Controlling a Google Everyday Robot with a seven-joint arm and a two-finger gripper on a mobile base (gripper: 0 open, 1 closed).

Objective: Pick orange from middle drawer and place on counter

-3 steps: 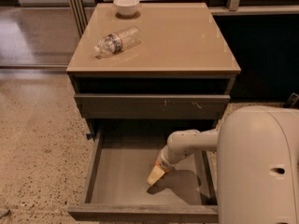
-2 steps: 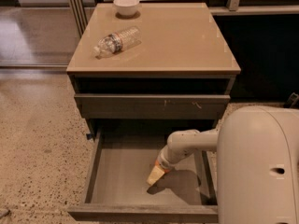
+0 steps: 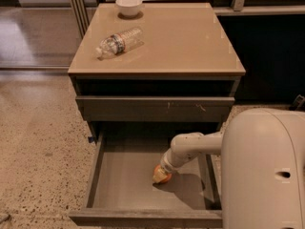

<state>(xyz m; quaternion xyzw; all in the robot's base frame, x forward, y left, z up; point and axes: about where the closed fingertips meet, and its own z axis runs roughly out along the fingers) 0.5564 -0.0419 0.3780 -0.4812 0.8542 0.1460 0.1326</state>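
end effector (image 3: 160, 173) at the orange (image 3: 165, 178) in the middle drawer (image 3: 124, 178), bowl (image 3: 129, 5) behind bottle (image 3: 119, 42) on the counter (image 3: 190, 37)

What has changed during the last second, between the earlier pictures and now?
The gripper has partly closed. The end effector stays low in the open dark grey middle drawer, at the small round orange. The clear plastic bottle and the white bowl stay on the glossy tan counter.

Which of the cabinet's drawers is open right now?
The middle drawer, the lowest one showing, pulled out with its grey floor visible. The scratched drawer front above it is shut. The gripper is inside the open one, at the orange.
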